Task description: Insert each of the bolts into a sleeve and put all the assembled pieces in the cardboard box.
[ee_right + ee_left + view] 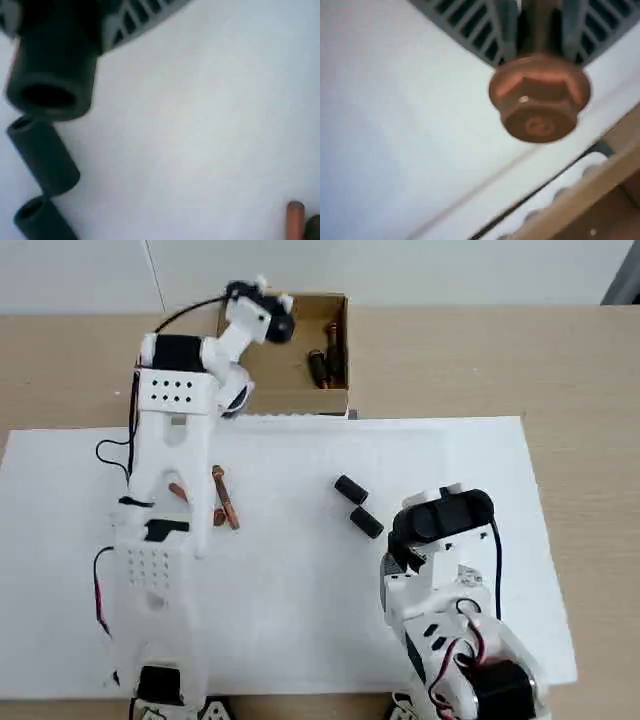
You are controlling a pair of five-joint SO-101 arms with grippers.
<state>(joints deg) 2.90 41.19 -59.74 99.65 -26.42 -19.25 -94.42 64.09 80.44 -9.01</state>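
Nearest the arms' bases, the right gripper is clamped on a black cylindrical plastic sleeve. It holds the sleeve just above the white paper sheet with the open bore exposed, a pose that looks suited to receiving a bolt. Just beyond, two loose black sleeves lie close together on the sheet near that arm, probably so it can take them in turn. Across the sheet, beside the left arm, spare copper-coloured metal bolts lie flat, one partly hidden under the arm.

Farther off, the left gripper is closed around the shank of a copper hex-headed flanged bolt, whose head stands clear of the fingers. Whether a sleeve sits on that shank I cannot tell. This gripper hangs at the left side of the brown cardboard box. Farthest away, against the box's right wall, lie dark assembled pieces.
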